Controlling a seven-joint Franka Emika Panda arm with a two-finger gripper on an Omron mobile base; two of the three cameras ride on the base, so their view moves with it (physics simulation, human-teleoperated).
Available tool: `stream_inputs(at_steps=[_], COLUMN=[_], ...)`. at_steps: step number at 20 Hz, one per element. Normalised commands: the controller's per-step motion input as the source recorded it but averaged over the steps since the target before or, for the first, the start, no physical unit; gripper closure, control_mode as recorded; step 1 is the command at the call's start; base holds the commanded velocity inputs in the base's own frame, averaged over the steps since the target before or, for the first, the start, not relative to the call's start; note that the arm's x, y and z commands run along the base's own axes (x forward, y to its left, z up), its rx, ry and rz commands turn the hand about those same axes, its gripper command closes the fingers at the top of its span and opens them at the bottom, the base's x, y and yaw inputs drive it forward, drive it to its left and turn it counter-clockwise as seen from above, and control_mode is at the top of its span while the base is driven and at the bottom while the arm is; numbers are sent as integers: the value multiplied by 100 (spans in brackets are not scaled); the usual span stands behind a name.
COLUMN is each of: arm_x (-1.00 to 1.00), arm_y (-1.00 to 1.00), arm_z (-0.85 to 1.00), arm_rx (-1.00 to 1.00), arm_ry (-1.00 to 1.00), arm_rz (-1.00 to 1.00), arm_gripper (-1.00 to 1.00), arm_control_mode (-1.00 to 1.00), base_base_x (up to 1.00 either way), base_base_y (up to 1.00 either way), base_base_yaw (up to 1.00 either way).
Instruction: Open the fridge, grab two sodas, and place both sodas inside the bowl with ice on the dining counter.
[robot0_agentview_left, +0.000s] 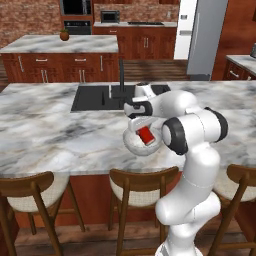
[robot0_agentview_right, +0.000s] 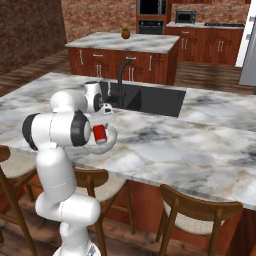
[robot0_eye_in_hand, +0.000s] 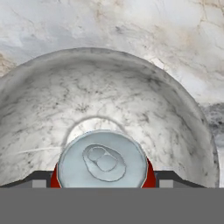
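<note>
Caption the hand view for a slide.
Red soda can seen top-down between the gripper tips, inside the grey bowl on marble.

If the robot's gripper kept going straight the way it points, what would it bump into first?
The gripper points down into the bowl with the red soda can between its fingers. Going on, the can would probably meet the bowl's bottom first, though how near that is can't be judged.

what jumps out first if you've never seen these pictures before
The red soda can stands out first, inside the small round light-grey bowl on the long white-grey marble dining counter, with the white arm's tool flanking it. In the hand view its silver top faces the camera. Behind the bowl sits the black sink with its dark faucet.
</note>
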Motion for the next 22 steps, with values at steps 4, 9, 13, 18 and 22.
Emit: stream_inputs(at_steps=[4, 9, 13, 18, 22], arm_x=[13, 17, 15, 10, 6], arm_y=[0, 2, 5, 7, 12], arm_z=[-14, -12, -12, -14, -19], arm_rx=[0, 0, 0, 0, 0], arm_ry=[0, 0, 0, 0, 0], arm_rz=[4, 4, 4, 4, 4], arm_gripper=[100, 100, 100, 100, -100], arm_control_mode=[-100, -100, -100, -100, -100], base_base_x=[0, 0, 0, 0, 0], base_base_y=[0, 0, 0, 0, 0], base_base_yaw=[0, 0, 0, 0, 0])
